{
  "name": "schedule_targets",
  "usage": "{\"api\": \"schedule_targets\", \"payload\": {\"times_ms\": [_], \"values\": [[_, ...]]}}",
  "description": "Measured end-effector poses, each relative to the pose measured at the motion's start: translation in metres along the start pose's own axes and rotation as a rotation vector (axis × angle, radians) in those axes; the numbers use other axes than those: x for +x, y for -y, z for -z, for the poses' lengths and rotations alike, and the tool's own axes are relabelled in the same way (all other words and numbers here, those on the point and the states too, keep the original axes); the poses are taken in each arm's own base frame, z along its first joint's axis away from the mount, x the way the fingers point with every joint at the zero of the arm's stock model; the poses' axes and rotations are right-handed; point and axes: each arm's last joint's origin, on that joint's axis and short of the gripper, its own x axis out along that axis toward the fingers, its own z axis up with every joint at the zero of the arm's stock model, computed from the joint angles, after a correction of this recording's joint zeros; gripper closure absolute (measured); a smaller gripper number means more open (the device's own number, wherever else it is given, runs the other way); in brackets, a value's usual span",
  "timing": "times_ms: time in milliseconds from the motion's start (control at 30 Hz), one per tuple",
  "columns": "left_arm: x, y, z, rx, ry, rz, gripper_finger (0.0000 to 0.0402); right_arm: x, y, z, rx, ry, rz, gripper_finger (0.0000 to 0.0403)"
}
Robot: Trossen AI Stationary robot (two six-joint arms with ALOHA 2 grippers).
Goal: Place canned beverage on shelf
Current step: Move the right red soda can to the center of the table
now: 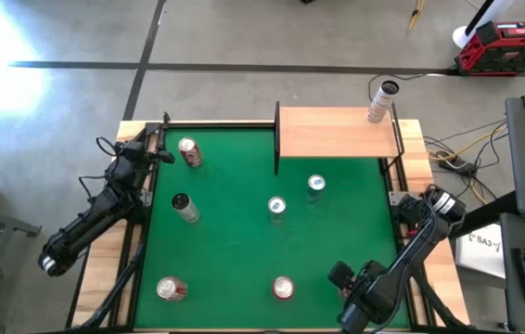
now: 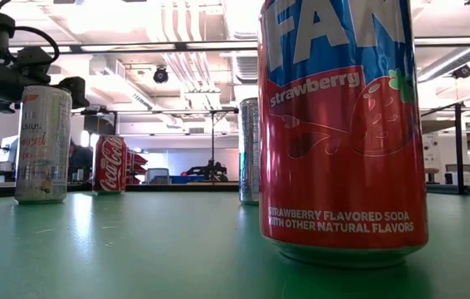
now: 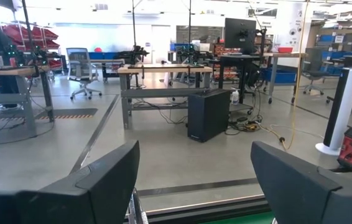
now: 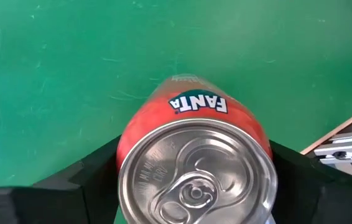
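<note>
Green felt desk [image 1: 235, 250], seen from above, carrying seven cans and both arms.

Standing upright near the front edge, right of the middle: a red strawberry Fanta can [image 1: 283, 289], filling much of the low view [image 2: 343, 133].

Hanging close to that can, towards the front right corner: the right hand [image 1: 341, 276]. Holding its dark fingers [image 4: 83, 180] spread, one showing on each side of another Fanta can's lid in the wrist view. Not appearing beside the can's body in the low view, but gripping that other can.

Waiting at the rear left corner: the left hand [image 1: 158, 148], keeping its fingers [image 3: 101, 180] wide apart and facing out across the room floor.

Sitting along the rear edge, right of the middle: the shelf [image 1: 337, 133], a tan wooden board in a thin dark frame. Bearing one slim pale can [image 1: 382, 102] at its far right corner.

Resting elsewhere on the felt:
- a red Coca-Cola can [image 1: 189, 152] near the left hand
- a dark-topped can [image 1: 185, 208] left of centre
- two silver-topped cans [image 1: 276, 205] [image 1: 315, 183] in the middle, just in front of the shelf
- a red-and-white can [image 1: 171, 289] near the front left
</note>
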Motion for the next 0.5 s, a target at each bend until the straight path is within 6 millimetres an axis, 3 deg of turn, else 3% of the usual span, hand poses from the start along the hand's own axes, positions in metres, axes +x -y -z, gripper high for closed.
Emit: {"api": "schedule_targets", "payload": {"times_ms": [200,500], "values": [[0.0,0.0,0.0,0.0,0.0,0.0,0.0108,-0.003,-0.022,-0.005,-0.086,0.02,-0.019,0.0112],[0.0,0.0,0.0,0.0,0.0,0.0,0.0108,-0.015,-0.103,-0.03,-0.319,0.026,-0.033,0.0113]]}}
